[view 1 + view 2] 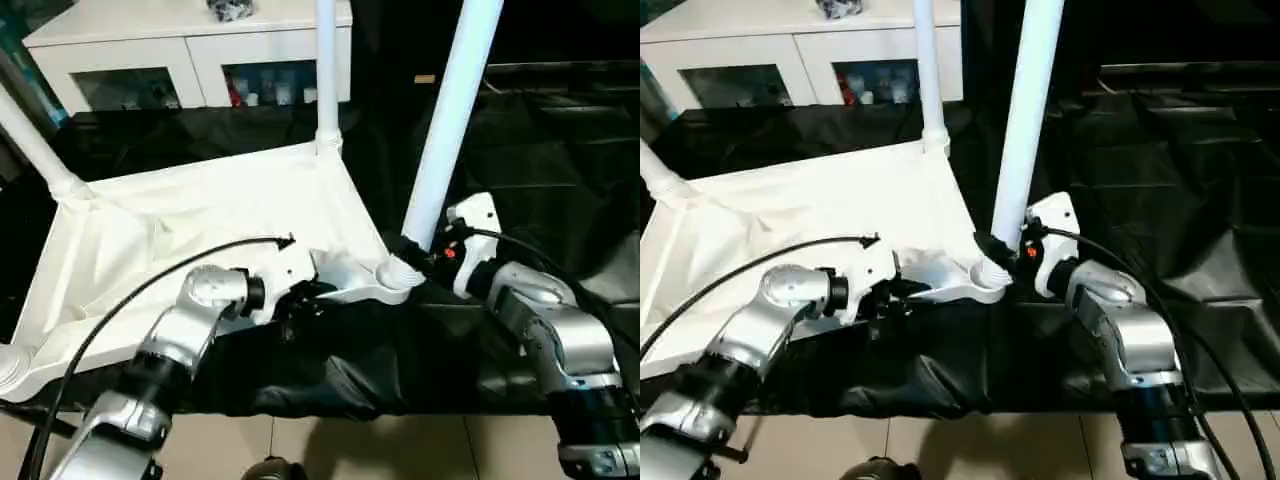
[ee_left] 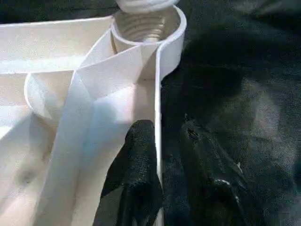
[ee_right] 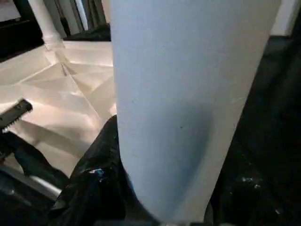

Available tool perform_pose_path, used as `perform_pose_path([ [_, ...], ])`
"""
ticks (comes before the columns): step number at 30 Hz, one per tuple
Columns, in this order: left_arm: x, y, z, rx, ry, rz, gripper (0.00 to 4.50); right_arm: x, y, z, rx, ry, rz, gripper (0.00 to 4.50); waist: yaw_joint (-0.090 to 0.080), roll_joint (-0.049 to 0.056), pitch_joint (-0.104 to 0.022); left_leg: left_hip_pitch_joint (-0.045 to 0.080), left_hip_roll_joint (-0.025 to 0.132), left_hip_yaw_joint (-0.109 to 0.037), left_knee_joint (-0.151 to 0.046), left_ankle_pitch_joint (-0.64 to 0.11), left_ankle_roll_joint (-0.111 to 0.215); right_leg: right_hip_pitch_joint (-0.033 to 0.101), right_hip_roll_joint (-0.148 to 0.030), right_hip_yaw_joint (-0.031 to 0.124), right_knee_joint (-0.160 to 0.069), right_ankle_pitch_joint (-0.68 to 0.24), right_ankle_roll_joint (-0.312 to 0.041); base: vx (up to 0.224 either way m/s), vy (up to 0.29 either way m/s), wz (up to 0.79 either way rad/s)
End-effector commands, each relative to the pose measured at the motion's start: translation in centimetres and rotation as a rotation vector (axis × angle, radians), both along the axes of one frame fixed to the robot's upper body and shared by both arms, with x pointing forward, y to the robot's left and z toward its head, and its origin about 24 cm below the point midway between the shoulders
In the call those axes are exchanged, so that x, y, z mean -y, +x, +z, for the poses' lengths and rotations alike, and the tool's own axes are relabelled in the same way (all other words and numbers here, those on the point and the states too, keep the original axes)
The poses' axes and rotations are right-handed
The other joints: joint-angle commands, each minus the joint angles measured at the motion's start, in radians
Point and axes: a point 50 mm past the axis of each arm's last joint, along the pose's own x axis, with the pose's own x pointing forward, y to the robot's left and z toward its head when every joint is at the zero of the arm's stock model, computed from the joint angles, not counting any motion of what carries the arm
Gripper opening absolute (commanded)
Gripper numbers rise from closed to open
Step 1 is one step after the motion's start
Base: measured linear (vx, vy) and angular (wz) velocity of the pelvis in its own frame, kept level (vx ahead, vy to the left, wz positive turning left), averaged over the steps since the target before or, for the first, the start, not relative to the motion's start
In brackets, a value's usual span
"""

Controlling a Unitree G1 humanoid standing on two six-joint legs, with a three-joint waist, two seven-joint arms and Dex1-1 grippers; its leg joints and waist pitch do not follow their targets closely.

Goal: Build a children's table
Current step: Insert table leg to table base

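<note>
The white table top [image 1: 200,230] lies upside down on the black cloth, ribbed underside up. Two legs stand in its far sockets, one at the left [image 1: 40,150] and one at the right [image 1: 325,70]. A third leg [image 1: 450,120] is held tilted just above the near right corner socket [image 1: 395,275]; my right gripper [image 1: 418,255] is shut on it just above the socket. In the right wrist view this leg [image 3: 188,94] sits very close. My left gripper [image 1: 300,295] is open around the top's near rim [image 2: 157,94], one finger [image 2: 136,160] inside and the other outside. The near left socket [image 1: 8,365] holds a leg.
A white cabinet with glass doors [image 1: 190,60] stands behind. The black-draped table [image 1: 560,150] stretches to the right and back. Its front edge drops to pale floor tiles [image 1: 330,450]. Black cables [image 1: 120,300] run along both forearms.
</note>
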Motion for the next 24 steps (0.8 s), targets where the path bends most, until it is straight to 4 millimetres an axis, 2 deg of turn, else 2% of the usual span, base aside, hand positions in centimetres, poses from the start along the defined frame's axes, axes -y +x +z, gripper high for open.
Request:
perform_pose_path([
  [1, -0.5, 0.2, -0.1, -0.004, 0.017, -0.005, 0.87, -0.5, 0.3, 0.4, 0.021, 0.013, 0.017, 1.90, 0.004, -0.023, -0.074, 0.035, 0.099, -0.044, -0.065, -0.067, 0.104, 0.035, -0.093, 0.042, -0.063, 0.105, -0.285, 0.000, 0.000, 0.00],
  [4, -0.7, 0.4, -0.2, -0.009, 0.028, -0.013, 0.65, -0.5, 0.6, 0.3, 0.022, 0.018, 0.014, 1.90, 0.005, -0.026, -0.077, 0.034, 0.098, -0.043, -0.061, -0.048, 0.111, 0.036, -0.095, 0.042, -0.059, 0.141, -0.290, 0.000, 0.000, 0.00],
  [5, -0.8, 0.5, -0.2, -0.011, 0.031, -0.016, 0.42, -0.6, 0.7, 0.3, 0.028, 0.017, 0.017, 1.90, 0.007, -0.025, -0.079, 0.033, 0.097, -0.043, -0.058, -0.040, 0.115, 0.036, -0.095, 0.041, -0.057, 0.151, -0.291, 0.000, 0.000, 0.00],
  [6, -0.8, 0.6, -0.3, -0.016, 0.035, -0.019, 0.30, -0.7, 0.8, 0.3, 0.033, 0.015, 0.018, 1.90, 0.006, -0.029, -0.078, 0.033, 0.098, -0.042, -0.059, -0.041, 0.116, 0.036, -0.095, 0.041, -0.058, 0.153, -0.292, 0.000, 0.000, 0.00],
  [8, -0.9, 0.6, -0.3, -0.025, 0.039, -0.026, 0.18, -1.1, 0.9, 0.2, 0.058, 0.027, 0.033, 1.90, 0.007, -0.026, -0.078, 0.034, 0.097, -0.041, -0.058, -0.048, 0.115, 0.034, -0.096, 0.040, -0.058, 0.139, -0.295, 0.000, 0.000, 0.00],
  [10, -1.0, 0.7, -0.3, -0.029, 0.038, -0.026, 0.03, -1.3, 1.0, 0.2, 0.064, 0.029, 0.036, 1.90, 0.007, -0.029, -0.079, 0.033, 0.099, -0.043, -0.058, -0.036, 0.121, 0.036, -0.096, 0.040, -0.054, 0.156, -0.296, 0.000, 0.000, 0.00],
  [12, -1.0, 0.7, -0.3, -0.037, 0.029, -0.032, 0.00, -1.4, 1.1, 0.0, 0.081, 0.010, 0.042, 1.90, 0.007, -0.028, -0.079, 0.034, 0.098, -0.041, -0.057, -0.031, 0.126, 0.035, -0.095, 0.039, -0.055, 0.158, -0.297, 0.000, 0.000, 0.00],
  [13, -1.0, 0.7, -0.4, -0.036, 0.030, -0.034, 0.00, -1.6, 1.1, -0.1, 0.072, 0.014, 0.063, 1.90, 0.006, -0.032, -0.078, 0.033, 0.099, -0.041, -0.057, -0.032, 0.127, 0.035, -0.096, 0.040, -0.055, 0.157, -0.297, 0.000, 0.000, 0.00],
  [14, -1.0, 0.7, -0.4, -0.036, 0.031, -0.036, 0.00, -1.7, 1.1, -0.2, 0.063, 0.018, 0.079, 1.90, 0.008, -0.029, -0.079, 0.032, 0.099, -0.042, -0.056, -0.031, 0.133, 0.037, -0.097, 0.039, -0.055, 0.154, -0.297, 0.000, 0.000, 0.00],
  [16, -1.2, 0.5, -0.6, -0.035, 0.053, -0.051, 0.00, -1.9, 1.1, -0.6, 0.021, 0.053, 0.111, 1.90, 0.008, -0.033, -0.078, 0.031, 0.099, -0.041, -0.056, -0.038, 0.136, 0.037, -0.096, 0.039, -0.056, 0.141, -0.298, 0.000, 0.000, 0.00],
  [18, -1.2, 0.5, -0.7, -0.035, 0.055, -0.054, 0.00, -2.0, 1.0, -1.0, -0.011, 0.067, 0.137, 1.90, 0.009, -0.031, -0.079, 0.032, 0.101, -0.041, -0.056, -0.044, 0.134, 0.036, -0.096, 0.039, -0.055, 0.127, -0.299, 0.000, 0.000, 0.00],
  [22, -1.2, 0.4, -0.6, -0.025, 0.060, -0.058, 0.00, -2.0, 0.8, -2.1, -0.064, 0.039, 0.180, 1.90, 0.012, -0.035, -0.079, 0.033, 0.101, -0.040, -0.057, -0.043, 0.132, 0.034, -0.095, 0.038, -0.054, 0.122, -0.302, 0.000, 0.000, 0.00],
  [24, -1.3, 0.4, -0.6, -0.023, 0.056, -0.060, 0.00, -1.9, 0.8, -2.4, -0.070, 0.018, 0.188, 1.90, 0.012, -0.033, -0.079, 0.034, 0.103, -0.041, -0.058, -0.046, 0.126, 0.033, -0.095, 0.038, -0.055, 0.124, -0.298, 0.000, 0.000, 0.00],
])
